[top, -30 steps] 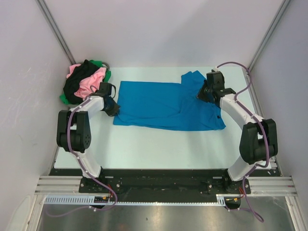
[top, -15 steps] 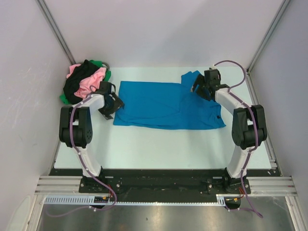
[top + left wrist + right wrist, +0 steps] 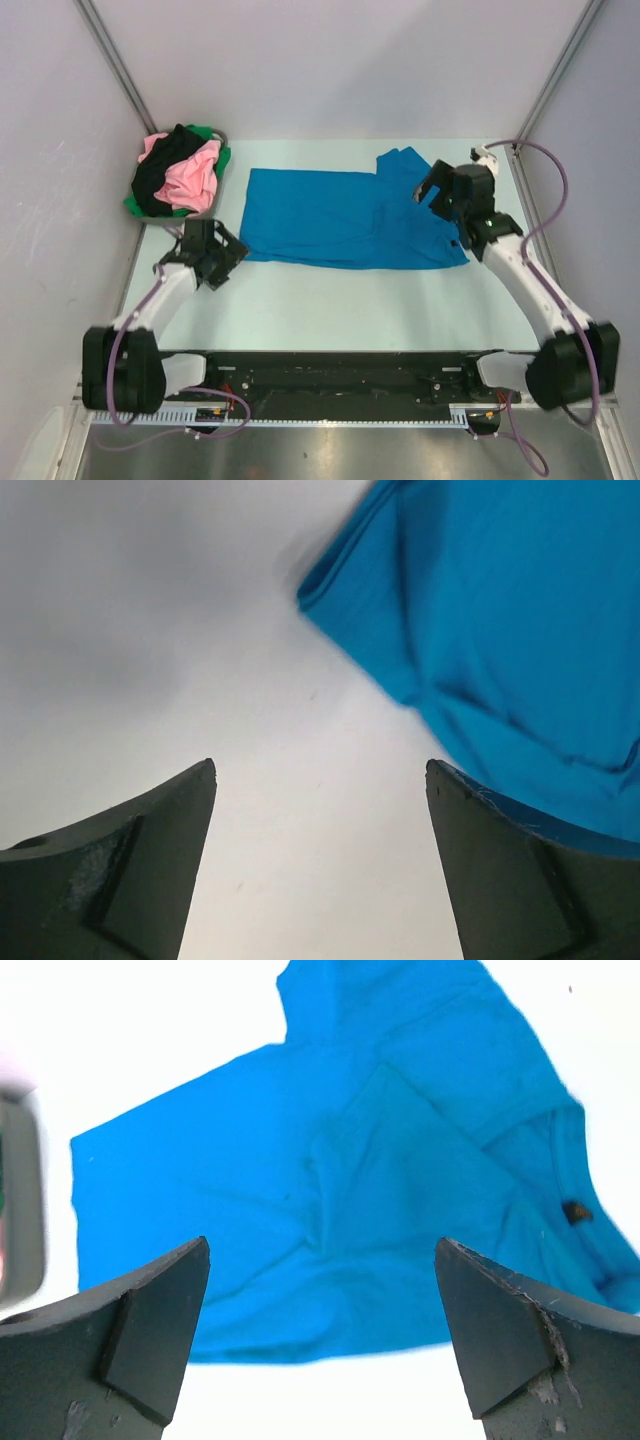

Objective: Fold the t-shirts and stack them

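Top external shows the basket (image 3: 221, 134) at the far-left corner holding pink (image 3: 190, 180), black (image 3: 163, 162) and green (image 3: 132, 205) t-shirts. The blue t-shirt (image 3: 330, 205) lies flat mid-worktop (image 3: 330, 300). The right wrist and top external views show its dark collar tag (image 3: 572, 1212). Left pincer (image 3: 228, 264) is spread off the shirt's near-left corner, and right pincer (image 3: 428, 186) is spread over its right end. Bare worktop runs along the near edge.

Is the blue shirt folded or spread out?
Partly folded: the blue shirt lies flat with layers overlapping near its collar end, one sleeve sticking out.
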